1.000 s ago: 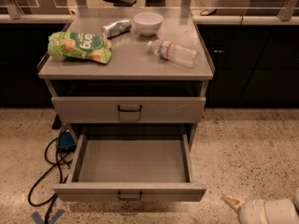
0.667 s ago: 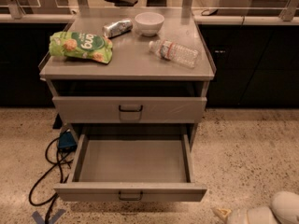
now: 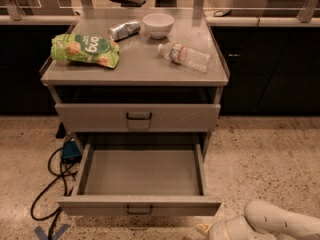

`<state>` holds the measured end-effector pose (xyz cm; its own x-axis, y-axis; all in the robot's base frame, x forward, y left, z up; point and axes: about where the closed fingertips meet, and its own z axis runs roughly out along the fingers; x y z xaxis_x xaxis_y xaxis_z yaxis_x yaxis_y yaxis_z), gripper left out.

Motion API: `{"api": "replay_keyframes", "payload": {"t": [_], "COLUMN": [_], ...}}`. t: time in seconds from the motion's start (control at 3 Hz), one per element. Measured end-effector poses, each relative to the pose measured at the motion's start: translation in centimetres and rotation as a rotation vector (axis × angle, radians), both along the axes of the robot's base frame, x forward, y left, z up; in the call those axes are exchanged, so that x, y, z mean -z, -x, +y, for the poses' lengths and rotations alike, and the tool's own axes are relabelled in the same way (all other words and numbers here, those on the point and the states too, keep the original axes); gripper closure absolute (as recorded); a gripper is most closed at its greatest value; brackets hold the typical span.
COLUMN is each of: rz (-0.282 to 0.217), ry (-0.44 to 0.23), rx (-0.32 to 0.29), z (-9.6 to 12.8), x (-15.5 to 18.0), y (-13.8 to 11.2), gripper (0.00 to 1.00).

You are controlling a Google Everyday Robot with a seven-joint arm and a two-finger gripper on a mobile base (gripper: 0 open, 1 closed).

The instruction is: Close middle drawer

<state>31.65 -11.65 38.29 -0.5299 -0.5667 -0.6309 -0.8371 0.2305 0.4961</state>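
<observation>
The wide, shallow grey metal middle drawer (image 3: 142,171) of the grey metal cabinet (image 3: 135,74) stands pulled far out toward the camera, its inside bare. Its plain flat front, with a small dark wire pull (image 3: 139,210) at centre, is low in the camera view. Above it, the taller-fronted grey upper drawer (image 3: 137,118) sits almost flush with the cabinet, with a dark open slot between it and the top.

The robot's pale cream gripper (image 3: 206,229) is at the bottom edge of the view, low over the speckled stone floor (image 3: 265,159). It is just beside the right corner of the middle drawer's front and a little in front of it, with the rounded white arm (image 3: 280,223) trailing off to the right. Whether the gripper is apart or together cannot be told, and contact with the drawer cannot be made out.

On the cabinet top lie a green crinkled snack bag (image 3: 85,50) at the left, a silver metal can (image 3: 124,30) on its side, a white round bowl (image 3: 158,24) at the back, and a clear plastic water bottle (image 3: 184,56) on its side at the right. A black cable (image 3: 47,184) loops on the floor left of the cabinet
</observation>
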Motion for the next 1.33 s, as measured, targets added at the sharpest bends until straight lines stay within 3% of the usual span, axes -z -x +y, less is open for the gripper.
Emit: {"api": "replay_keyframes", "payload": {"t": [0.33,0.67,1.0,1.33], "rz": [0.0,-0.05,-0.115,-0.149], "ry": [0.0,0.055,0.149,0.231], "rx": [0.0,-0.054,-0.086,-0.079], "z": [0.0,2.1,3.9,4.6], "x": [0.0,0.4,0.9,2.1], "y": [0.0,-2.3,-6.1,-9.4], "gripper": [0.0,0.0,0.0,0.0]}}
